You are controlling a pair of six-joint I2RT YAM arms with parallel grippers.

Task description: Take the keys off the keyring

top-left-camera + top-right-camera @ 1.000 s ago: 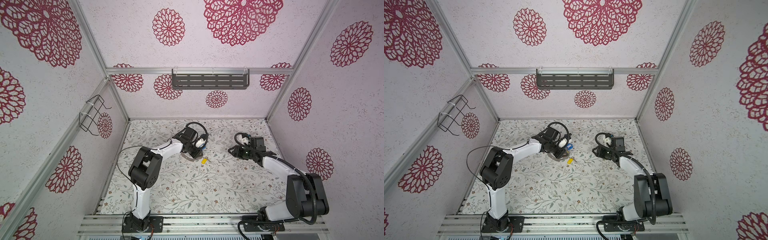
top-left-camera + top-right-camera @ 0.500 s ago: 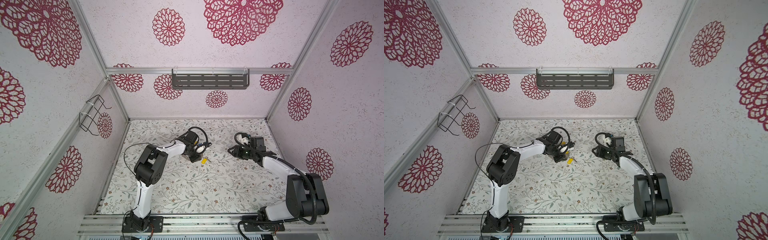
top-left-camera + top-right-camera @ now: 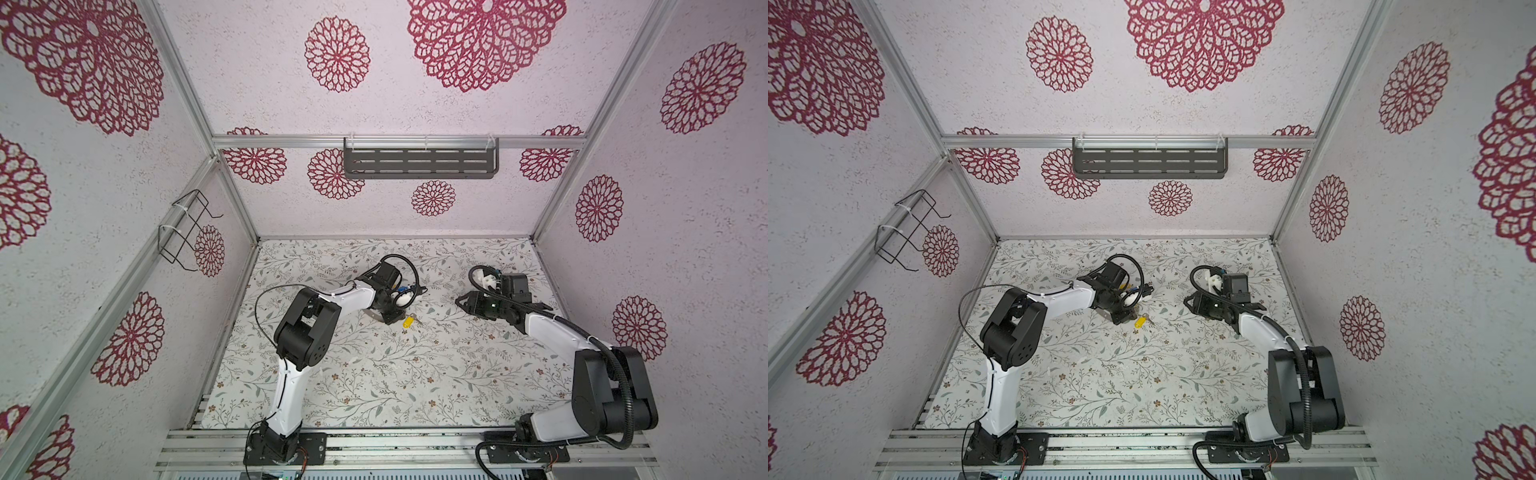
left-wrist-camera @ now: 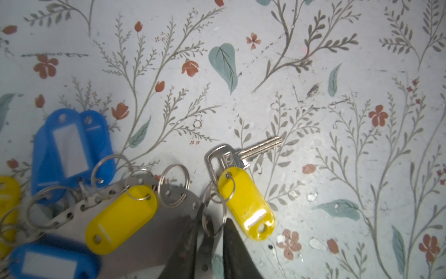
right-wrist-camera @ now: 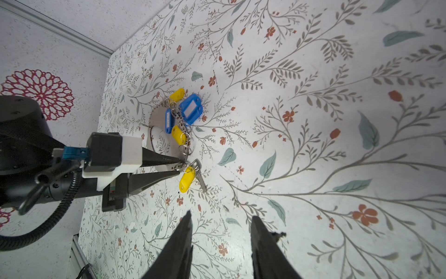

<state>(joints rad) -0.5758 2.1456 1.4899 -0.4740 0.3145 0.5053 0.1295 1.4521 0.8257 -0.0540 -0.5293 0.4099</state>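
The keyring, a flat grey ring with small holes along its rim, lies on the floral table and also shows in the right wrist view. Several keys hang from it on small metal loops: yellow tags and blue tags. At its edge lies another yellow tag with a metal key, seen in both top views. My left gripper is part open around that tag's metal loop at the keyring's rim. My right gripper stands open and empty, well to the right.
A black slotted shelf hangs on the back wall and a wire holder on the left wall. Walls close in three sides. Aluminium rails run along the front edge by the arm bases.
My left arm has swung and brought its gripper down to the keyring's edge beside the yellow tag, with the jaws drawn closer together. The right arm has not moved.
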